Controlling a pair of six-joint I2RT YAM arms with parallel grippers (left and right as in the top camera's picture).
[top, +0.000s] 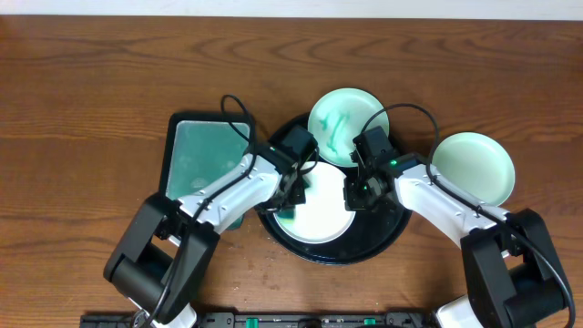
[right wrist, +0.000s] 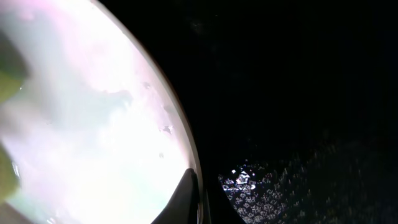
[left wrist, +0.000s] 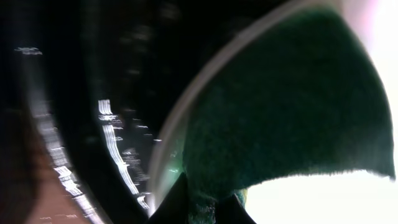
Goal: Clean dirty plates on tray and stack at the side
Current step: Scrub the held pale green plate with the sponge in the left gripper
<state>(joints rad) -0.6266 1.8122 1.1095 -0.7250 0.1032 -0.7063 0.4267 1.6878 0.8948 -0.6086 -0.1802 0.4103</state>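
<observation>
Plates in view number three. The white plate (top: 319, 223) lies on the round black tray (top: 390, 226) at the centre of the table (top: 91, 91). The smeared mint plate (top: 342, 123) sits at the tray's far edge, overlapping the rim, with green streaks across its face. The clean mint plate (top: 474, 167) rests on the table to the right, apart from the tray.

Progress, as judged: one plate appears finished and set aside, though no stack exists yet. The white plate is in the wiping step. The smeared plate has not been cleaned. Two plates remain to be finished and stacked.

The left gripper (top: 296, 187) is clenched on a dark green scouring pad (left wrist: 286, 106) pressed to the white plate. The right gripper (top: 355, 191) is closed at that plate's right rim, apparently pinching it to steady it.

The overhead view shows all three plates, both arms and the rectangular tray (top: 205, 150) with its teal liner at left; it hides both grips under the wrists. The left wrist view shows the pad held between the fingertips and covering the plate's edge. The right wrist view shows the closed fingertips at the rim and water droplets on the tray.
</observation>
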